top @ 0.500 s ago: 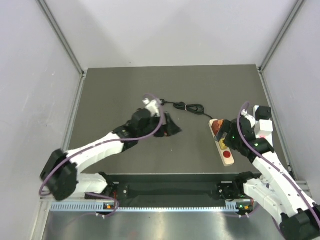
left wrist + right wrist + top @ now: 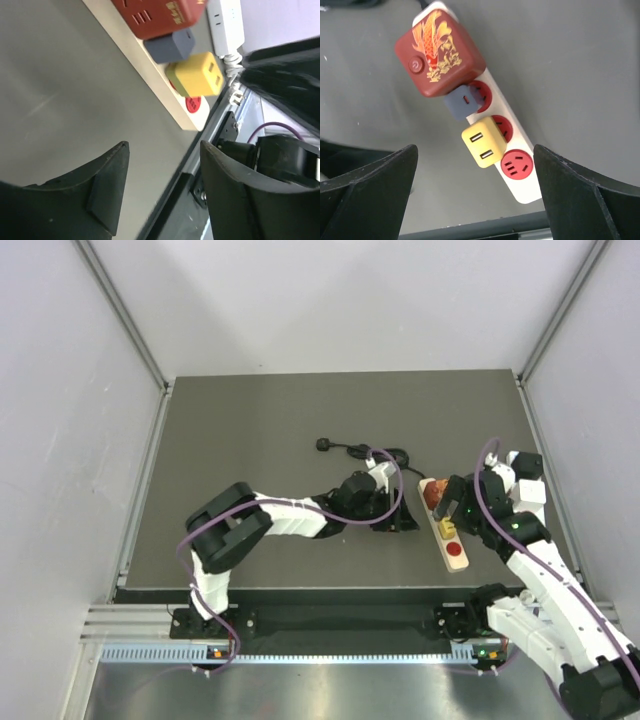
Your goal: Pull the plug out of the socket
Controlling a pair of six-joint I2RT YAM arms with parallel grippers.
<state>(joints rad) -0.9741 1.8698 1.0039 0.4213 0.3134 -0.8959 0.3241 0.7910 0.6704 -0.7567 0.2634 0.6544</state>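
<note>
A white power strip with red sockets lies at the right of the table. It carries a red cube plug with a gold fish design, a grey-blue plug and a yellow USB plug. The end socket is empty. My right gripper is open above the strip, and the yellow plug shows between its fingers. My left gripper is open and empty, low over the table just left of the strip. The yellow plug lies ahead of it.
The strip's black cord runs left across the table and ends in a black plug. The table's near edge and metal rail lie close below the strip. My left gripper and right gripper flank the strip.
My left arm has swung right from the table's middle to just left of the power strip. The cord's black plug end now shows. The right arm has barely moved.
</note>
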